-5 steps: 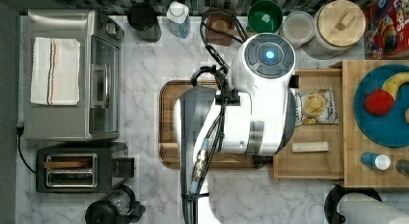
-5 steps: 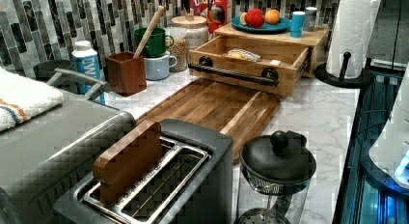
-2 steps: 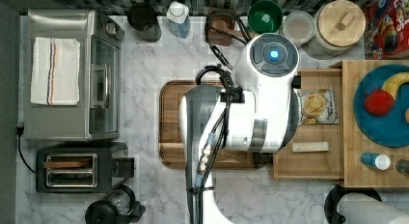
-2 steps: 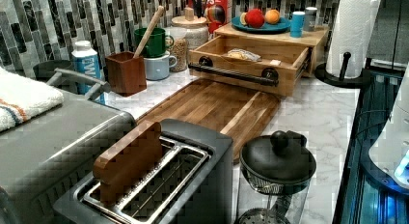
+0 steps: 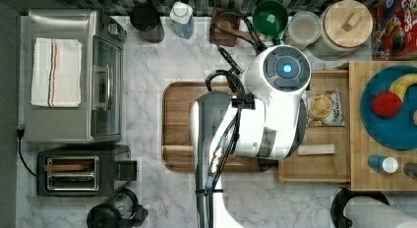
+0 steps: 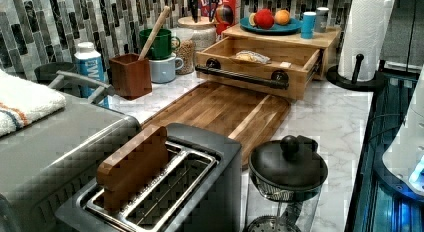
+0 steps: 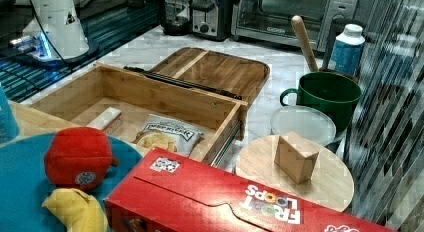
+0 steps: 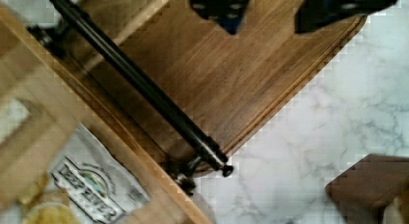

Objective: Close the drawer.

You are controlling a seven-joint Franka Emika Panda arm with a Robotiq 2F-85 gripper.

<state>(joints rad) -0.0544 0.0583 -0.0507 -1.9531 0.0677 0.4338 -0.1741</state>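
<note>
Gripper [image 8: 267, 11] fingers spread, nothing between them, hovering over the dark brown rounded-corner wooden board [image 5: 179, 127] on the handle side of the drawer, so likely lining up a push. White robot arm [image 5: 255, 120] hangs over the board and the drawer front in the top view. Shallow light-bamboo drawer [image 6: 260, 59] sits pulled well out from under the light wooden top [image 6: 320, 39], front edge over the board. Long black bar handle [image 8: 140, 84] untouched, clear of the fingers. Snack bag [image 7: 165, 134] lies flat inside, below the rim, so shouldn't snag.

Light-wood drawer [image 6: 260, 57] with black bar handle [image 6: 241, 76]; pulled open
</note>
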